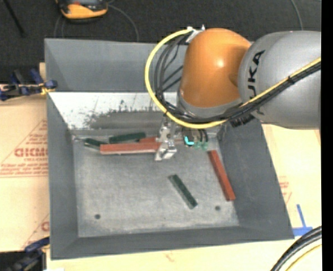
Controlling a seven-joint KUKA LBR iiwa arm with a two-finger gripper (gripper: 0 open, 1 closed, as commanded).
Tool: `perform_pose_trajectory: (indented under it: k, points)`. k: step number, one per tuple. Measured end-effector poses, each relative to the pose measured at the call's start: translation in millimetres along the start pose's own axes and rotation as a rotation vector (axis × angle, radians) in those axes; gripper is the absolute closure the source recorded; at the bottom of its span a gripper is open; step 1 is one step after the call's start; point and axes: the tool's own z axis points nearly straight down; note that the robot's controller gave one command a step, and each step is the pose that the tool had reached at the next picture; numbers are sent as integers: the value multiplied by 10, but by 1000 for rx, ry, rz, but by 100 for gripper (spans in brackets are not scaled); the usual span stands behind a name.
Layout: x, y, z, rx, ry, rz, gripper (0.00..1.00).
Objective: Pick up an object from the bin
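Note:
My gripper (166, 144) hangs low over the back of the bin, under the arm's orange cover. It is at the right end of a long red-brown stick (129, 147) that lies crosswise near the back wall. Whether it touches the stick I cannot tell. Just behind that stick lies a dark green stick (126, 136), with another green piece (92, 143) at its left end. A short dark green bar (182, 191) lies slanted in the middle of the floor, in front of the gripper. A second red-brown stick (221, 175) lies along the right side.
The arm and its yellow cables reach in from the right and hide the bin's back right corner. The bin's sloping back wall rises close behind the gripper. Bare floor shows at the front left.

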Motion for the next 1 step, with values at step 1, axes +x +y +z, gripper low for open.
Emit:
perform_pose_trajectory:
  k: [1]
  points:
    - [-7, -5, -42, 0, -6, 4, 100]
